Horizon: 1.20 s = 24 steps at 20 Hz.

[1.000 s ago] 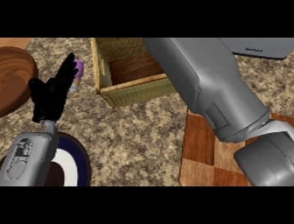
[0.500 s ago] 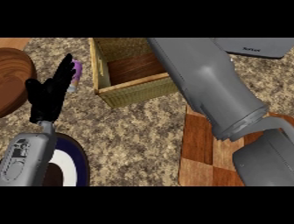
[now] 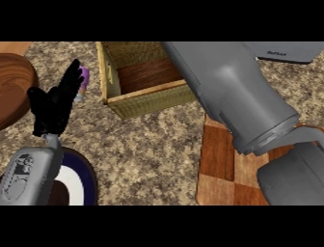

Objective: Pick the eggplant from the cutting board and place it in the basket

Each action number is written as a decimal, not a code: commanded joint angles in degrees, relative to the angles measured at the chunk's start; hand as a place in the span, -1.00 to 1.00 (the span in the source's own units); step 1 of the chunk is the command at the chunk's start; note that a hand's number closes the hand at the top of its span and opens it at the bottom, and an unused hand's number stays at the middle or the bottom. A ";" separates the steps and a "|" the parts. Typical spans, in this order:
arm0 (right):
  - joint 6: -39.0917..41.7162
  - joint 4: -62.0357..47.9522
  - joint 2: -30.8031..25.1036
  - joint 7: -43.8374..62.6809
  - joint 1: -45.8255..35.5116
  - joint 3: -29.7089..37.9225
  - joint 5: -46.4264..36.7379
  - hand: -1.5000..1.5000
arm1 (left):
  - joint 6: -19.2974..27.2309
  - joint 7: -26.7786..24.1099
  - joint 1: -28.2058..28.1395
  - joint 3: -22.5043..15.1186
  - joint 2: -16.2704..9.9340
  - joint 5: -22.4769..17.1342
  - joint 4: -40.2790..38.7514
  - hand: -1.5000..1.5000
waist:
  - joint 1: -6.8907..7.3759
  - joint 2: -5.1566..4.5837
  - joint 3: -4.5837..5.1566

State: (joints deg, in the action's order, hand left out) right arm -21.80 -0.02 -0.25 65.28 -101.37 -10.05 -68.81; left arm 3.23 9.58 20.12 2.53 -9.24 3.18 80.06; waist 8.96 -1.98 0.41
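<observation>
My right forearm is still across the basket's right side, its hand hidden; eggplant unseen, presumably carried. My left hand rests, fingers straight, beside the basket

place: we see a kitchen | evidence: speckled stone desk, wooden cutting board, wicker basket, round wooden plate, dark-rimmed plate

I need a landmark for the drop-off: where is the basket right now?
In the head view the basket sits at upper centre on the counter, between the resting left hand and the right forearm, which covers its right side; the cutting board lies just below it.
</observation>
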 commanded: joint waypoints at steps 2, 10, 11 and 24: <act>10.90 0.02 0.23 5.24 -0.04 3.13 3.20 1.00 | -0.65 -0.10 -0.47 0.63 -0.60 -0.65 0.28 0.00 | 0.17 -0.22 0.00; 11.84 0.02 0.23 4.10 2.47 4.67 4.94 1.00 | -1.00 -1.66 -1.04 1.24 -1.03 -0.72 -0.83 0.00 | -0.60 0.07 -0.07; 11.30 0.19 0.23 3.71 2.46 4.37 4.67 1.00 | -0.03 -0.79 0.06 1.41 -1.14 -0.08 -0.70 0.00 | -1.28 0.10 -0.12; 14.51 0.42 0.23 4.50 4.58 3.33 3.91 1.00 | 0.01 -1.40 -2.30 0.84 -0.46 0.08 0.72 0.00 | -0.66 0.20 -0.12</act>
State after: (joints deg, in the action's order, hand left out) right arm -9.53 0.00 -0.37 63.32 -96.96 -6.41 -64.66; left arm 3.19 8.94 18.92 3.47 -9.71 3.02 80.41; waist 8.02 -1.86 0.29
